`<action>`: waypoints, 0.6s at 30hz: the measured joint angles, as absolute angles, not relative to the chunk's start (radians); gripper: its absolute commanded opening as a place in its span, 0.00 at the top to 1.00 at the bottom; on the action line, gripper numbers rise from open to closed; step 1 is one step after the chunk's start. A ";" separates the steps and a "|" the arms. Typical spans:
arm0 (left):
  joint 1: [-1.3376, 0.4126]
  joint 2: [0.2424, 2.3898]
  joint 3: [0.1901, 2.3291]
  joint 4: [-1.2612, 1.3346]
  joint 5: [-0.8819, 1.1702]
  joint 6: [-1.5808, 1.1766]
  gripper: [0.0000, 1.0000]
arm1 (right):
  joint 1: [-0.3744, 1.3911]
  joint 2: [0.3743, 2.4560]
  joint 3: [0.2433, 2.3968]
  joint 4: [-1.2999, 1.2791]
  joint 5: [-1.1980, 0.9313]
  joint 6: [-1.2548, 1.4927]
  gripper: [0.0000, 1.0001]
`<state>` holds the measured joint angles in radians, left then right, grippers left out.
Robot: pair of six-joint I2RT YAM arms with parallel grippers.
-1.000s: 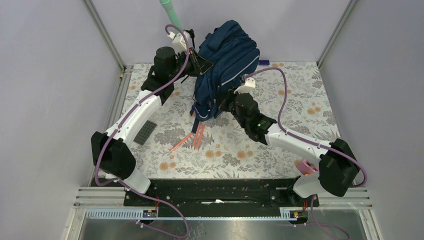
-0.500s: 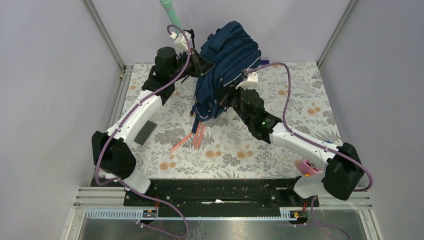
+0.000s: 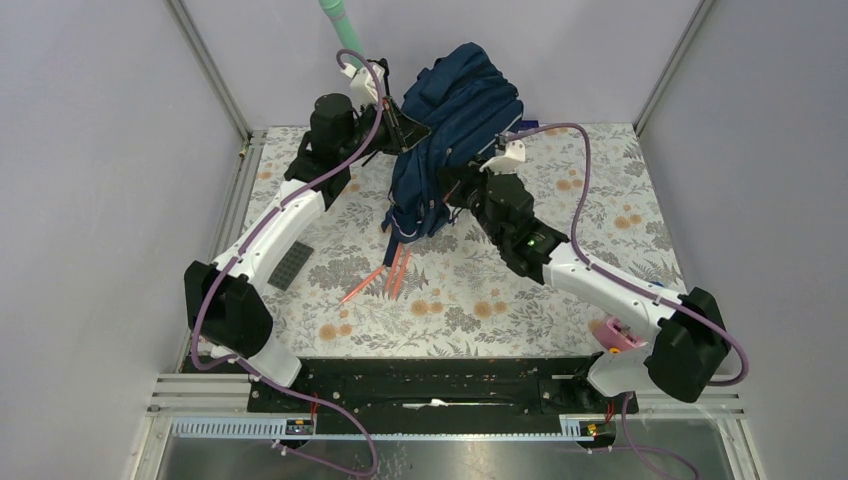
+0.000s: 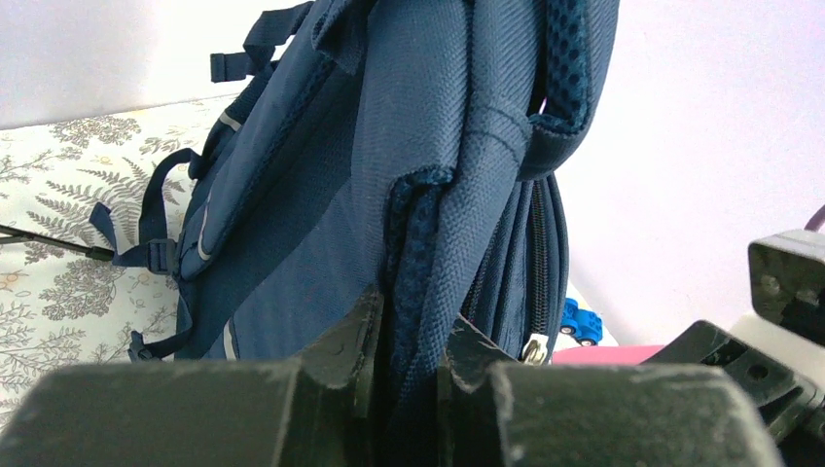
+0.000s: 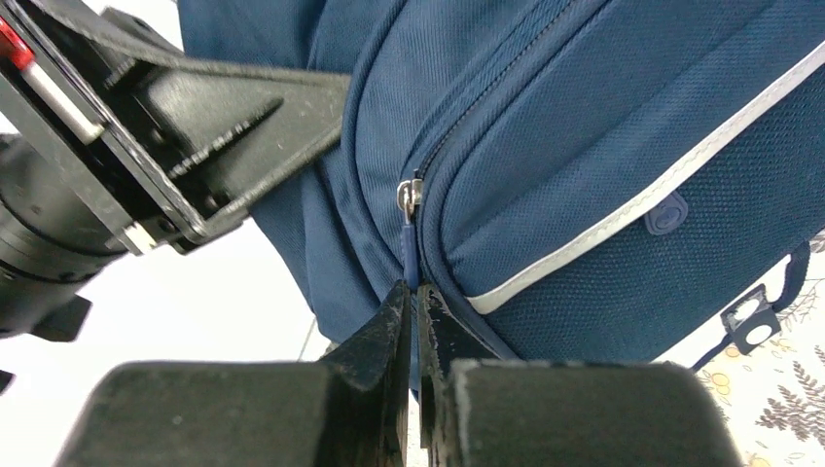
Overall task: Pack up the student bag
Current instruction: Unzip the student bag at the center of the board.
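The navy student bag [image 3: 455, 125] stands held up at the back middle of the table. It fills the left wrist view [image 4: 389, 175] and the right wrist view [image 5: 603, 146]. My left gripper [image 3: 398, 122] is shut on the bag's padded back edge [image 4: 413, 282] and holds it upright. My right gripper [image 3: 452, 190] is shut on the blue zipper pull [image 5: 410, 255], which hangs from the metal slider [image 5: 408, 193] beside the grey reflective strip [image 5: 662, 190].
Red-orange pencils [image 3: 385, 275] lie on the floral cloth in front of the bag. A dark flat block [image 3: 290, 265] lies at the left. A blue toy car [image 4: 582, 322] sits at the right of the table. A pink object [image 3: 614, 335] sits by the right arm's base.
My right gripper has moved up and toward the back along the bag's side, with the zipper pull in it. The left arm and the bag's top have barely moved.
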<state>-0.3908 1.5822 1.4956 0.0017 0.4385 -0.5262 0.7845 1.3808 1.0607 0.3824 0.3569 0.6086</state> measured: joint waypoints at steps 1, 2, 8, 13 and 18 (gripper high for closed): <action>-0.391 1.584 1.496 0.005 0.443 -0.524 1.00 | 0.780 1.377 1.061 0.382 0.357 0.627 1.00; -0.391 1.586 1.496 0.009 0.448 -0.521 1.00 | 0.774 1.372 1.061 0.383 0.356 0.646 1.00; -0.391 1.589 1.495 0.020 0.472 -0.508 1.00 | 0.749 1.331 1.066 0.389 0.369 0.717 1.00; -0.390 1.590 1.495 0.022 0.480 -0.493 1.00 | 0.722 1.327 1.110 0.398 0.423 0.752 1.00; -0.390 1.591 1.494 0.022 0.507 -0.475 1.00 | 0.662 1.327 1.161 0.402 0.482 0.789 1.00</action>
<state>-0.3901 1.5906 1.4940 0.0223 0.5072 -0.4751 0.6621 1.3266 1.1610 0.4019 0.4816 0.7895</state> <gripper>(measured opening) 0.136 0.043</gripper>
